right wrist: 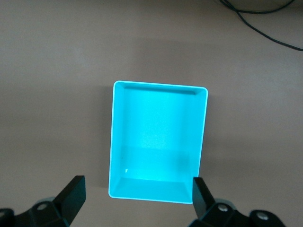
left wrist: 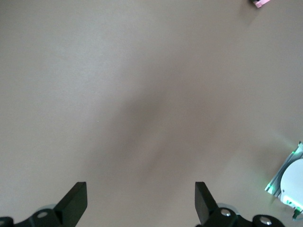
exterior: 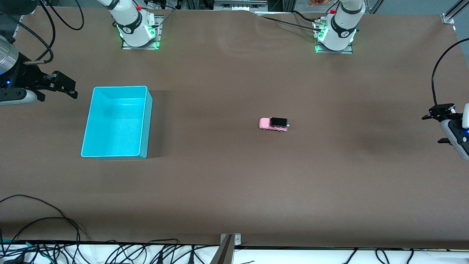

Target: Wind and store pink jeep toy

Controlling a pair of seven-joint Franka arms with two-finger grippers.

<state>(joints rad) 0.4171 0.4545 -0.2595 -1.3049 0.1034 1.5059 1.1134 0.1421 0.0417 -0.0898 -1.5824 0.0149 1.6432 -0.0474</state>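
Note:
The pink jeep toy stands on the brown table near its middle, toward the left arm's end. Only a pink corner of it shows in the left wrist view. The turquoise bin stands empty toward the right arm's end. My left gripper is open and empty over bare table at the left arm's end, well apart from the jeep; its fingers are spread wide. My right gripper is open and empty beside the bin, on the side away from the jeep. The bin lies just ahead of its spread fingers.
Both arm bases stand at the table's edge farthest from the front camera; the left arm's base also shows in the left wrist view. Black cables lie along the edge nearest that camera, and one runs near the bin.

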